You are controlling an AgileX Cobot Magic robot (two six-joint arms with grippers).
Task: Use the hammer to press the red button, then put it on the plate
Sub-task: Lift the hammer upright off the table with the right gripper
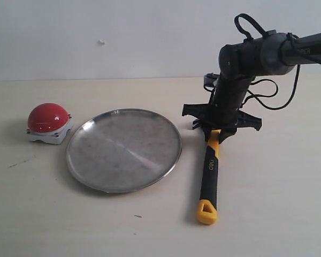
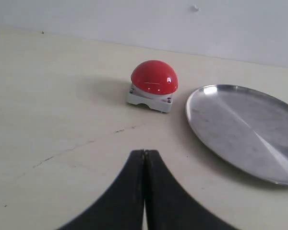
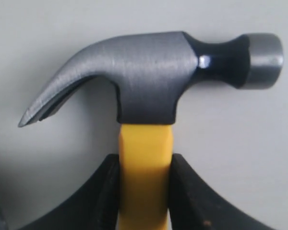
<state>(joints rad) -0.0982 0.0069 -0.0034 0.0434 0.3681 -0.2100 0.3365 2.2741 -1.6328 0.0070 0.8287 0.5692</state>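
Note:
The hammer (image 1: 209,171) lies on the table right of the plate, its yellow looped end toward the front. My right gripper (image 1: 216,128) stands over its upper handle, hiding the head in the exterior view. The right wrist view shows the dark metal head (image 3: 149,76) and the yellow neck (image 3: 145,182), with my right gripper (image 3: 145,165) shut on that neck. The red button (image 1: 48,118) sits on its white base left of the silver plate (image 1: 124,150). My left gripper (image 2: 145,153) is shut and empty, short of the red button (image 2: 154,79) and the plate (image 2: 245,129).
A pale wall (image 1: 123,37) closes the back of the beige table (image 1: 278,203). The right arm's cables (image 1: 273,96) loop beside the wrist. A small dark speck (image 1: 137,216) lies near the front edge.

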